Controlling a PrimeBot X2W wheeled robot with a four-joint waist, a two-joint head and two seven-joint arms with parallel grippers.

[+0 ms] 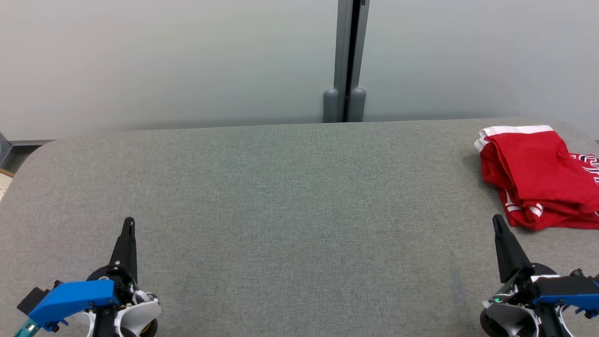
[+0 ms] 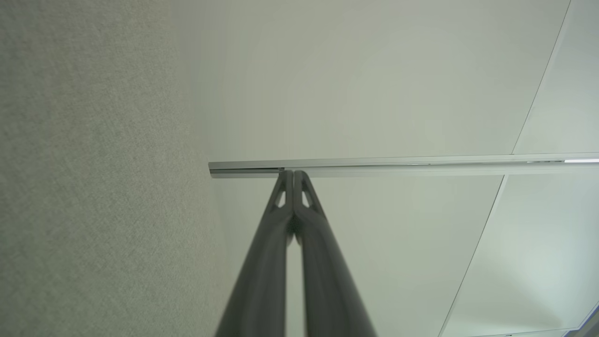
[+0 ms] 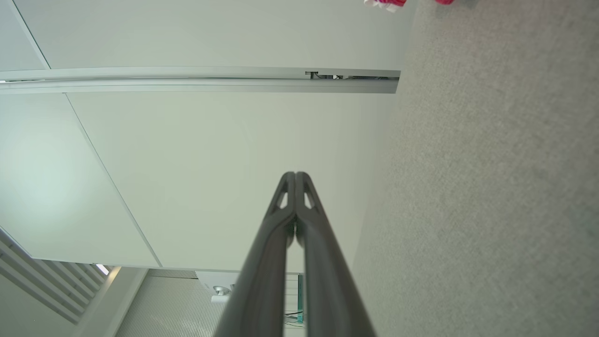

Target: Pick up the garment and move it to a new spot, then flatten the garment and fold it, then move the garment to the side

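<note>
Though the garment (image 1: 538, 178) bears white lettering (image 1: 590, 169), none is legible.

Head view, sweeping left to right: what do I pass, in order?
left gripper → grey wall post → red garment. The right gripper shares the garment's span, so it is left out.

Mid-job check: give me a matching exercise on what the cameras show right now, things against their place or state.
Things:
1. red garment with white trim
2. left gripper
3. right gripper
4. grey upright post

Place or state:
A. behind the far edge of the grey fabric table, mid-view
B. shut, lower left of the head view
C. lying at the table's right end
D. shut, lower right of the head view, close to the garment

Pairs: 1-C, 2-B, 3-D, 4-A
</note>
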